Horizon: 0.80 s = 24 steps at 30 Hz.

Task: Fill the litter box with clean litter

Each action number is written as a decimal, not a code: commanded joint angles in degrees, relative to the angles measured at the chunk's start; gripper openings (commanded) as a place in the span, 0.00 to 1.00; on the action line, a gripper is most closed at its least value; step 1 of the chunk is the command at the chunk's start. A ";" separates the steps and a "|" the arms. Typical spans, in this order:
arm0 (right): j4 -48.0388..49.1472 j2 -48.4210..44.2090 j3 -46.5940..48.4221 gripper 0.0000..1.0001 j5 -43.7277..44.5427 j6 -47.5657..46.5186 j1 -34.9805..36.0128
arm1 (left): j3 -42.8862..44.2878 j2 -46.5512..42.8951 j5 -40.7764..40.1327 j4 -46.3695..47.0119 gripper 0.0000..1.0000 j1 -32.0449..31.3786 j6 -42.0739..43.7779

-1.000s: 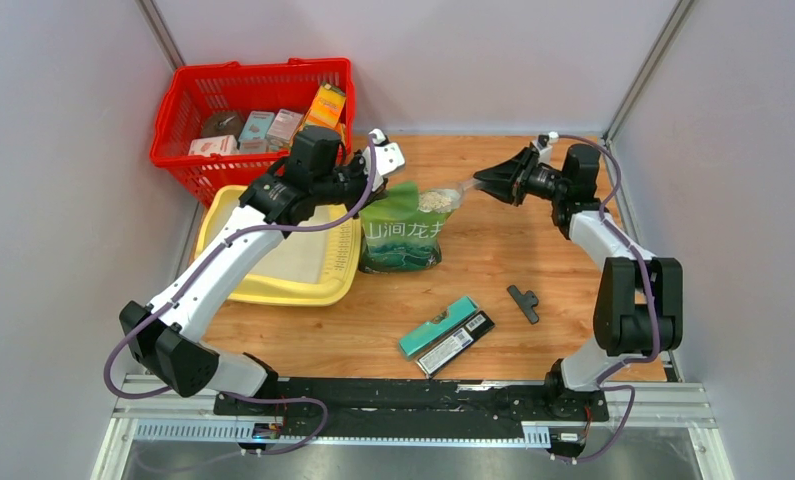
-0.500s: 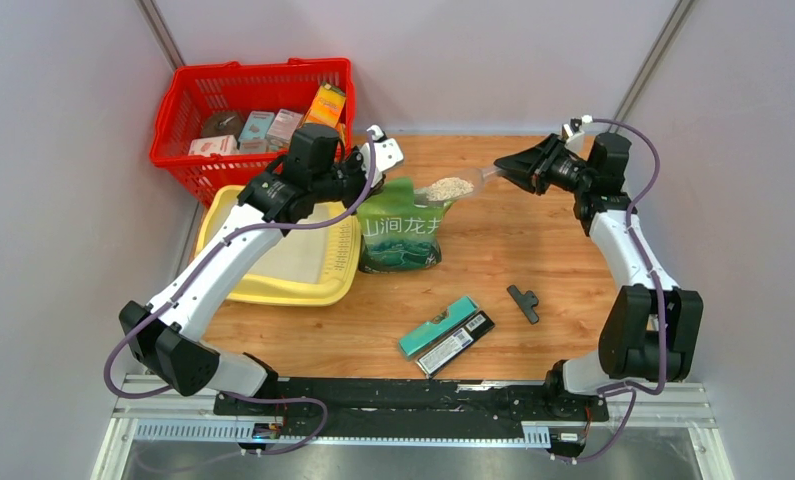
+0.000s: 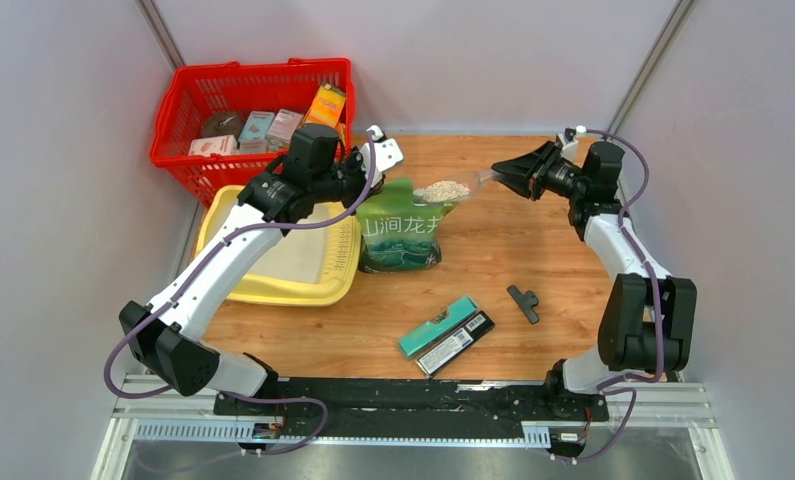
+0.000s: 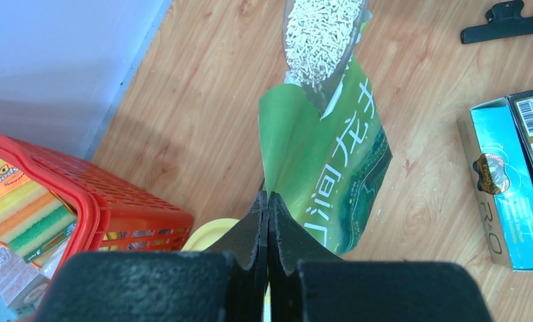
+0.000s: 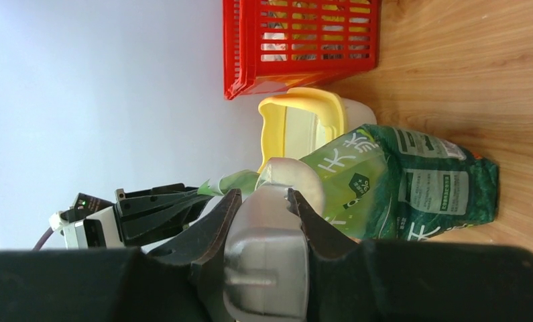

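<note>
Granules of clean litter point(image 4: 320, 33) heap in the translucent scoop point(image 3: 470, 182), which our right gripper point(image 5: 263, 194) clasps by its handle above the glossy green bag point(image 3: 401, 240). Our left gripper point(image 4: 268, 201) pinches the bag's rim to hold its mouth open, we judge. Beside it lies the smooth, round-cornered yellow litter box point(image 3: 278, 292).

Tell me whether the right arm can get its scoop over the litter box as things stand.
Probably not directly: the bag and the left hand pinching its top edge stand between the scoop and the litter box, so the right hand would have to pass over them.
</note>
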 commanded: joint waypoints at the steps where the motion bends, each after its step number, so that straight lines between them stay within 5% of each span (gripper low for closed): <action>1: 9.14 0.38 -1.69 0.00 -4.30 5.03 0.07 | 0.78 -2.33 -1.67 -0.58 0.00 0.75 1.07; 24: 11.78 -0.85 0.68 0.00 -7.73 9.69 -0.02 | 2.88 0.30 -5.36 0.83 0.00 0.75 2.48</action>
